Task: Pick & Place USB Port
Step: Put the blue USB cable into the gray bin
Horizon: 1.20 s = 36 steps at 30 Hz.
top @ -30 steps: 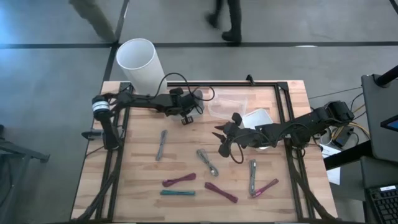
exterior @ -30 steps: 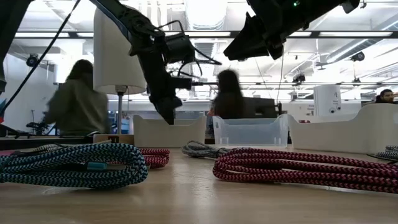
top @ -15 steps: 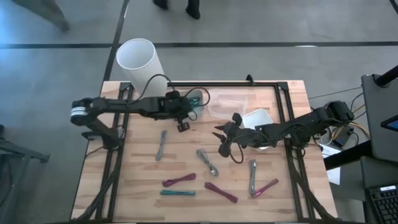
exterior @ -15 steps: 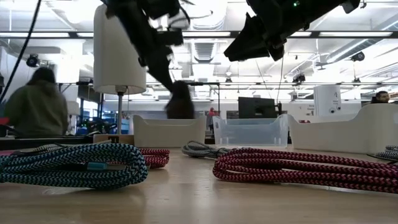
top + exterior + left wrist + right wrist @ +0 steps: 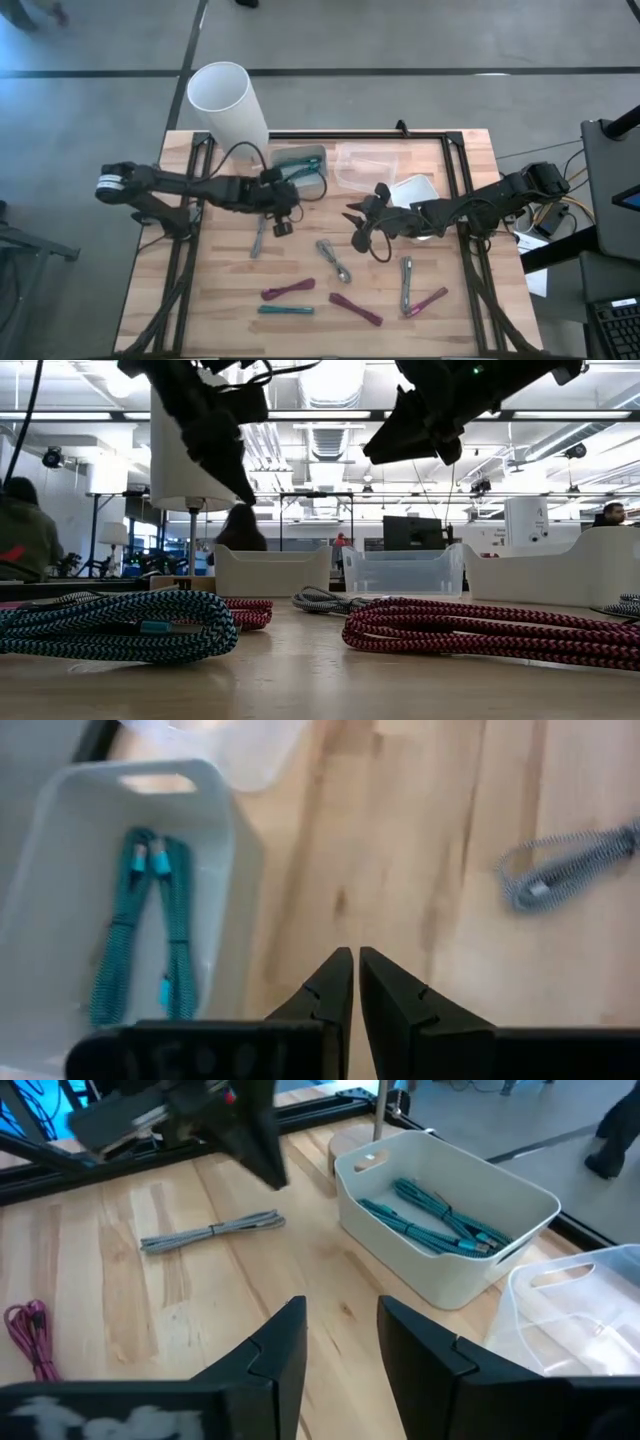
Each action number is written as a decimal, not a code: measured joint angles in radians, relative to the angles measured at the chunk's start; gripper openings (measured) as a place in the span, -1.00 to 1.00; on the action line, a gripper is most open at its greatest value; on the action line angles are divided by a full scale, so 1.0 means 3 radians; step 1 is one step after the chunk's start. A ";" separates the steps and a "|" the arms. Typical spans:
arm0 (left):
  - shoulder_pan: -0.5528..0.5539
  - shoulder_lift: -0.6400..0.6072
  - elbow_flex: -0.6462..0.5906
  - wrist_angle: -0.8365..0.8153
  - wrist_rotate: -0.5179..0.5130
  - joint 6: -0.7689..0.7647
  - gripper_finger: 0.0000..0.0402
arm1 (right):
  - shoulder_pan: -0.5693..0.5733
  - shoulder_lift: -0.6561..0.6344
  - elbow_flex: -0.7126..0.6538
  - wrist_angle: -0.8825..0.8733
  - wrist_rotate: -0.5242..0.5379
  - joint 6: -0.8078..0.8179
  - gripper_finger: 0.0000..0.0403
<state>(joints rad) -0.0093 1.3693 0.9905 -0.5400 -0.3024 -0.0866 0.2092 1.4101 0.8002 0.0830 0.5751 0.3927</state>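
Several coiled USB cables lie flat on the wooden table: a grey one (image 5: 260, 236) (image 5: 568, 870), another grey (image 5: 335, 260), a third grey (image 5: 406, 284), maroon ones (image 5: 288, 290) (image 5: 355, 309) and a teal one (image 5: 285, 310). Teal cables (image 5: 140, 920) (image 5: 435, 1215) rest in the white bin (image 5: 300, 165). My left gripper (image 5: 281, 228) (image 5: 355, 990) hangs shut and empty above the table, between that bin and the first grey cable. My right gripper (image 5: 352, 225) (image 5: 340, 1325) hovers open and empty over the table's middle.
A clear bin (image 5: 365, 165) and another white bin (image 5: 415, 190) sit along the far side, the latter partly under my right arm. A tall white cylinder (image 5: 228, 100) stands at the far left corner. A black frame (image 5: 440, 135) borders the far and right sides.
My left gripper has drawn back from over the white bin toward the near edge and slightly left, ending close to the grey cable. With the arm gone from above it, the bin and its teal cables have come into view. The right arm has kept still.
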 joint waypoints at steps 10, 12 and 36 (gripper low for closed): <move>-0.0291 -0.0001 -0.0207 0.0283 0.0379 -0.0150 -0.70 | 0.0000 0.0000 -0.0029 0.0004 -0.0002 0.0003 -0.41; -0.0342 -0.0001 -0.0207 0.0297 0.0507 -0.0152 -0.66 | 0.0000 0.0000 -0.0029 0.0004 -0.0003 0.0003 -0.42; -0.1214 0.0000 -0.0268 0.0731 0.0951 -0.0954 -0.56 | 0.0000 0.0000 -0.0031 0.0004 -0.0008 0.0000 -0.46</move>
<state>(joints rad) -0.3735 1.3693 0.9101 -0.3206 -0.0170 -0.3728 0.2092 1.4101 0.7910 0.0841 0.5728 0.3927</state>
